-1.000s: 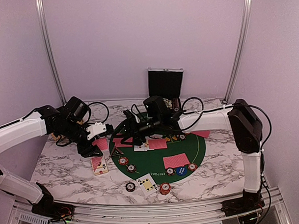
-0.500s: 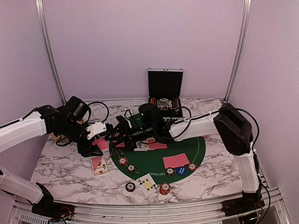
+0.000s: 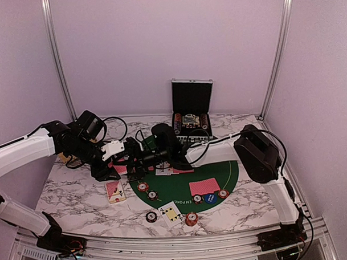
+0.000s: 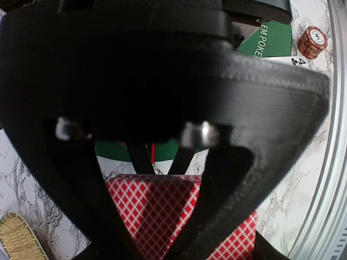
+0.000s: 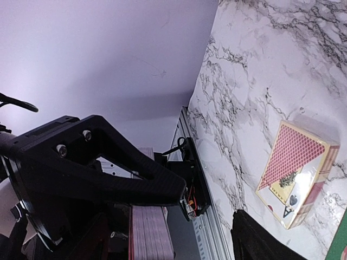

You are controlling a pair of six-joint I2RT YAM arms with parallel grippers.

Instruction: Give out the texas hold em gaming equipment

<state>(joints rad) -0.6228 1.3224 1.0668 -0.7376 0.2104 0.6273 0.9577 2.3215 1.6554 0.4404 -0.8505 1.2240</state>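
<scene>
red-backed deck (image 4: pixel 172 216): held off the marble top (image 3: pixel 253 207) at the left rim of the green felt mat (image 3: pixel 229 169), back turned to the left wrist camera
left gripper (image 3: pixel 117 159): apparently clamped on the deck, one finger at each side
right gripper (image 3: pixel 132 165): stretched across the mat, jaws parted, nothing pinched
bearing: deck straight ahead between the right fingers (image 5: pixel 255 241), seen edge-on (image 5: pixel 152 238), long axis roughly along the reach
nearer arm: both at the deck; left likely the holder, right the taker
next, likely: a close on the outermost card, then a clean slide off the stack
elsewhere: poker chips (image 3: pixel 191 219) near the mat's front edge
</scene>
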